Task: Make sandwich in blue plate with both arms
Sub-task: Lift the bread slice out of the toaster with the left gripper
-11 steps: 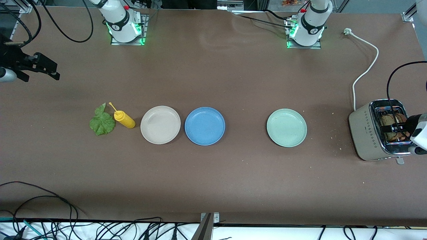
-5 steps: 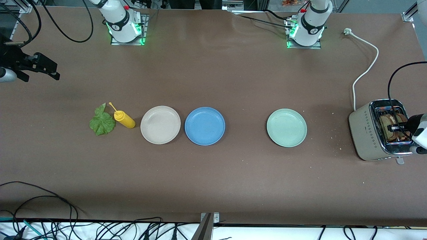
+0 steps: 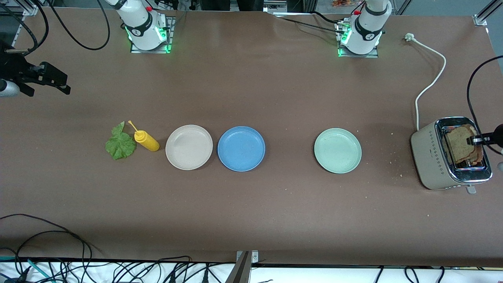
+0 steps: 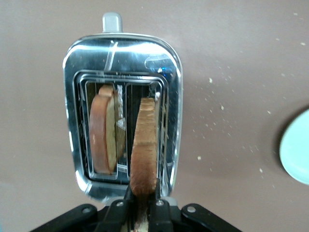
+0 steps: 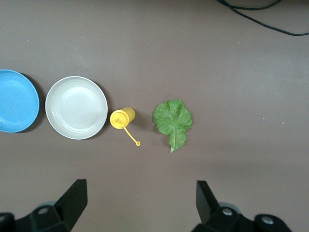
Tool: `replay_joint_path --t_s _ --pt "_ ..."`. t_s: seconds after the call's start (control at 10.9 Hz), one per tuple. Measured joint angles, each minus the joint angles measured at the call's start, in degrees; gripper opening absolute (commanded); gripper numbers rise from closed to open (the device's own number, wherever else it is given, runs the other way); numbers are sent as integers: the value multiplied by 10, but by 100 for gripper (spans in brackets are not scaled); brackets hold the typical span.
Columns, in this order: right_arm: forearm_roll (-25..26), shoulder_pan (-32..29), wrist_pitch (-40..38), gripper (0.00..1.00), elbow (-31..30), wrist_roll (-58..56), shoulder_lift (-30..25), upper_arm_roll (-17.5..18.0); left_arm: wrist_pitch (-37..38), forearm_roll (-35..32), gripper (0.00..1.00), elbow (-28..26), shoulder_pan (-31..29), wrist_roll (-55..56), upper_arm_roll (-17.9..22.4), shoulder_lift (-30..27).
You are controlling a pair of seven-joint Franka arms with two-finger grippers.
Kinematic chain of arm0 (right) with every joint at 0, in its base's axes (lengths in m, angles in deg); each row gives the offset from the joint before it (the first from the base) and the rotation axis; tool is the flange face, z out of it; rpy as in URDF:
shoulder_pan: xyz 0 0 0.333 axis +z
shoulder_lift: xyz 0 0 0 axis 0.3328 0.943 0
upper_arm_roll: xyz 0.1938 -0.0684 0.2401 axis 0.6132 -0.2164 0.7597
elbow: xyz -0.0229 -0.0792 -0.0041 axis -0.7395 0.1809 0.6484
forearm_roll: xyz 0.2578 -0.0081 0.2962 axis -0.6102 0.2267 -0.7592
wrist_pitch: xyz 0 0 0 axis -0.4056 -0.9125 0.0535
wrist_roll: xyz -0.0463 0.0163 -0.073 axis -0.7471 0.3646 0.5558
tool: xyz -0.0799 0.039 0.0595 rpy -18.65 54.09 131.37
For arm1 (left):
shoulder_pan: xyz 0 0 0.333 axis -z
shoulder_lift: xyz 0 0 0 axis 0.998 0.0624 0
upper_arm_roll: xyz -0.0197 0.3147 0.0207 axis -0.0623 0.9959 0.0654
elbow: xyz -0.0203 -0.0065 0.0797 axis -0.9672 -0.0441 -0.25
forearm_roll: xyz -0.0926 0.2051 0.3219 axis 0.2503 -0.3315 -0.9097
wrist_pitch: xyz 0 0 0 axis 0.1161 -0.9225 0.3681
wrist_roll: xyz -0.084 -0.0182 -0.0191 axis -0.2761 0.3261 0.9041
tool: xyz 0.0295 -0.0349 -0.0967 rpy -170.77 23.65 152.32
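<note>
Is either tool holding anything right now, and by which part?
The left tool pinches a bread slice by its top edge over the toaster. The right tool holds nothing.

toaster (image 3: pixel 436 157) at left arm's end, white cord (image 3: pixel 430 84) trailing | pale green plate (image 3: pixel 337 150) | beige plate (image 3: pixel 189 147) | yellow squeeze bottle (image 3: pixel 146 140) on its side beside beige plate

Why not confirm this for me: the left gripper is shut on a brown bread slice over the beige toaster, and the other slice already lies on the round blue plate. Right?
Partly wrong. The left gripper is shut on a brown bread slice over the beige toaster, but the other slice stands in the toaster's slot, as the left wrist view shows. The round blue plate holds nothing.
</note>
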Motion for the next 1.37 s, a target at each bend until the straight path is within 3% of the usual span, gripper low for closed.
replay_joint_path --t_s 0.46,1.1,1.28,1.37 --pt "0 0 0 100 0 0 0 0 56 0 0 1 2 -23 -22 -87" --pt "0 0 0 100 0 0 0 0 59 4 0 16 10 -25 -86 -102" --pt "0 0 0 100 0 0 0 0 62 6 0 15 49 -24 -81 -101" --pt "0 0 0 100 0 0 0 -1 63 6 0 15 95 -19 -56 -101"
